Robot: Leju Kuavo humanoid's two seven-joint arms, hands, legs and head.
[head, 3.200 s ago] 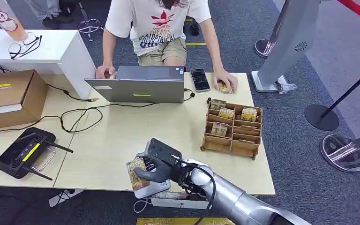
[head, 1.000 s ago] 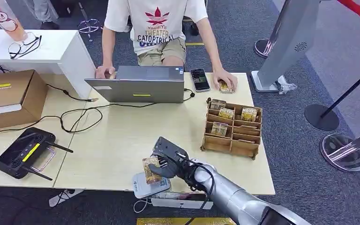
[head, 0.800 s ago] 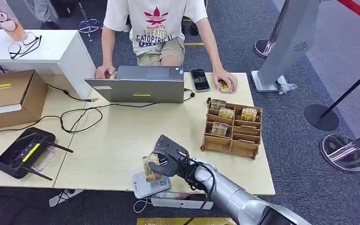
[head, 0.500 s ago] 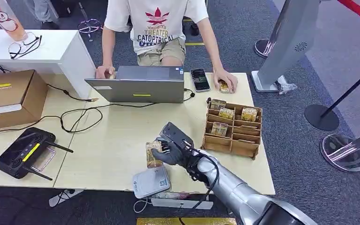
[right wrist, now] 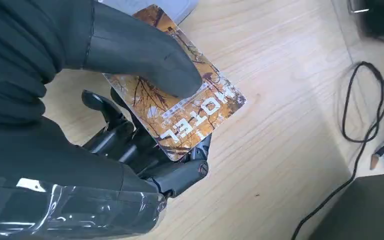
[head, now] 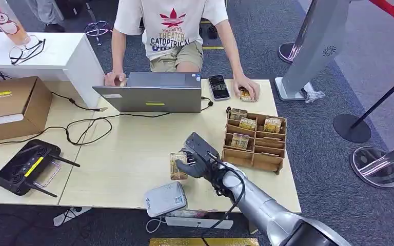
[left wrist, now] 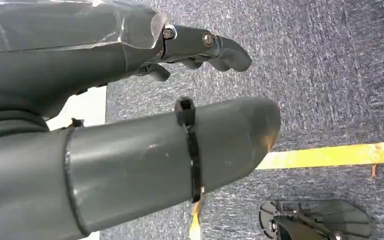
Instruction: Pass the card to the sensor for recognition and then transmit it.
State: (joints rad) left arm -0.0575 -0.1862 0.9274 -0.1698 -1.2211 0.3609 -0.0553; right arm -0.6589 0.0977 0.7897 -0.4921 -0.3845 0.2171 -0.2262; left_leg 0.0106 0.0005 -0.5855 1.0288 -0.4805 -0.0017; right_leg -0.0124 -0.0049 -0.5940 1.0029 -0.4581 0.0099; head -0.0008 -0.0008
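orange card (head: 178, 166) in right hand (head: 196, 156), now past the sensor (head: 165, 199)

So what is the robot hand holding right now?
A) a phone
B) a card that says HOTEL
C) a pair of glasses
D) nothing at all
B. The right robot hand pinches an orange-brown card with HOTEL printed on it between its thumb and fingers, above the wooden table.
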